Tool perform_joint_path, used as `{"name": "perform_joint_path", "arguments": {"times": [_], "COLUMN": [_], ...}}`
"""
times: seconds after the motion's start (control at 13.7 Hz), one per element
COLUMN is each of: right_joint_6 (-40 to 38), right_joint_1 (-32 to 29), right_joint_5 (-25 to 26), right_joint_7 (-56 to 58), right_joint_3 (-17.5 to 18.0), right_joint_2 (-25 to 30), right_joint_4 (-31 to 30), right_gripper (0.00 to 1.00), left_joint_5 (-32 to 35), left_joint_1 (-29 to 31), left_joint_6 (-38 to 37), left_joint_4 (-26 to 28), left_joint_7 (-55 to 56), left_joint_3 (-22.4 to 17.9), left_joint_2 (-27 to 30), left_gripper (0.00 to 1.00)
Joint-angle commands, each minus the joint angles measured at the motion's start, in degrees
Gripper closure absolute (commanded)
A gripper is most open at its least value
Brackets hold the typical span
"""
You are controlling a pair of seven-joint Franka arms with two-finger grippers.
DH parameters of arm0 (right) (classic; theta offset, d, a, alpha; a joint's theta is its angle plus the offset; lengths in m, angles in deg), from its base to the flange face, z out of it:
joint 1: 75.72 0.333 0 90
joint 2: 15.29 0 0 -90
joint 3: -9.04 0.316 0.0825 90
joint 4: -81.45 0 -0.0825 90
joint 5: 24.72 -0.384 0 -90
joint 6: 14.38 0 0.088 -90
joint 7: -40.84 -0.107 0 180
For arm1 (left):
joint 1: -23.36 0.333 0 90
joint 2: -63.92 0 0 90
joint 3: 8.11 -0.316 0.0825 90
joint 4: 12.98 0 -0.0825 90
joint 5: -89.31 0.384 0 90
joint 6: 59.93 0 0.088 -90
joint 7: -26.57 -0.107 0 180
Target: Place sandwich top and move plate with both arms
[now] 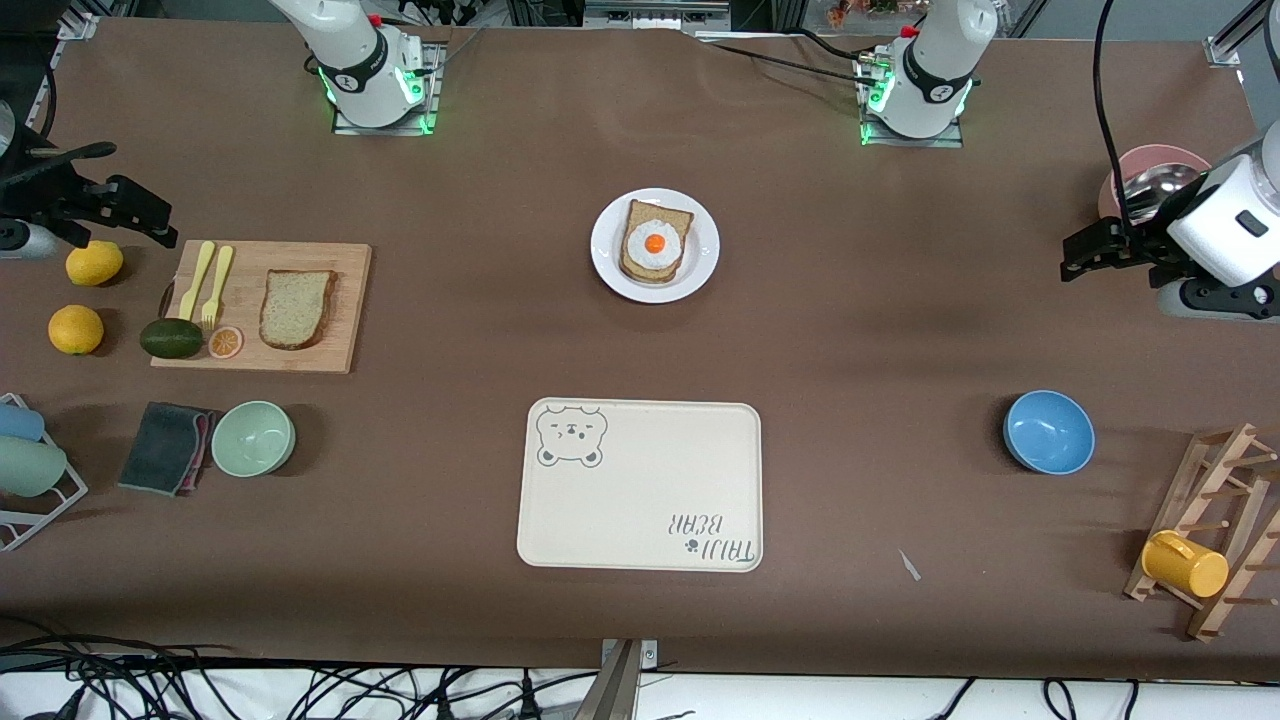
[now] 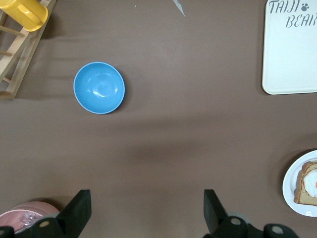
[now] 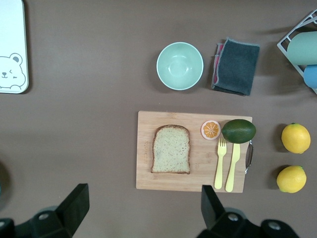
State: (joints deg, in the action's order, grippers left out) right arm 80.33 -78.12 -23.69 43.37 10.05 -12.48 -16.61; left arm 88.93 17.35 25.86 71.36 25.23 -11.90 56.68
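Both your right gripper (image 3: 143, 210) and left gripper (image 2: 147, 210) hang wide, empty. Beside the bread (image 1: 297, 308) on the board (image 1: 345, 300), fork and knife (image 1: 208, 283) could snag; the egg (image 1: 654, 243) may slide.

Brown tabletop (image 1: 850, 330), plain and matte. White plate (image 1: 610, 270), unpatterned. Darker brown slice (image 1: 678, 222) topped with white fried egg (image 1: 655, 243), orange yolk. Pale speckled sandwich top (image 1: 296, 308), brown crust, on light wooden board (image 1: 300, 257). Pale yellow fork and knife; orange citrus slice (image 1: 225, 342); dark green avocado (image 1: 171, 338); two yellow lemons (image 1: 94, 263). Mint green bowl (image 1: 252, 438); dark grey cloth (image 1: 165, 447) with pink edge. Cream tray (image 1: 640, 500), grey bear drawing and grey lettering. Blue bowl (image 1: 1048, 432). Yellow cup (image 1: 1184, 564) on pale wooden rack (image 1: 1215, 480). Black fingers (image 2: 79, 210) on left gripper (image 2: 146, 213); same black on right gripper (image 3: 143, 210).
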Motion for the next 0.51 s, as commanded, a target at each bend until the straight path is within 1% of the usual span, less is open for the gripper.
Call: {"name": "perform_joint_path", "arguments": {"times": [0.0, 0.22, 0.29, 0.44], "right_joint_6": [0.7, 0.6, 0.5, 0.5], "right_joint_1": [-0.6, -0.6, -0.6, -0.6], "right_joint_5": [-0.8, -0.8, -0.8, -0.8], "right_joint_7": [-0.3, -0.2, -0.2, -0.2], "right_joint_3": [0.6, 0.7, 0.7, 0.7], "right_joint_2": [1.1, 1.2, 1.2, 1.2], "right_joint_4": [-1.2, -1.2, -1.2, -1.2], "right_gripper": [0.00, 0.00, 0.00, 0.00], "left_joint_5": [-0.4, -0.9, -2.0, -3.2], "left_joint_1": [0.5, 0.8, 0.9, 1.1], "left_joint_6": [-0.6, 0.1, 1.7, 2.5], "left_joint_4": [-0.8, -0.8, -0.5, 0.2], "left_joint_7": [0.5, 0.5, 0.5, 0.8], "left_joint_3": [0.3, 0.3, 0.2, 0.1], "left_joint_2": [-0.2, -0.3, -0.6, -1.0], "left_gripper": [0.00, 0.00, 0.00, 0.00]}}
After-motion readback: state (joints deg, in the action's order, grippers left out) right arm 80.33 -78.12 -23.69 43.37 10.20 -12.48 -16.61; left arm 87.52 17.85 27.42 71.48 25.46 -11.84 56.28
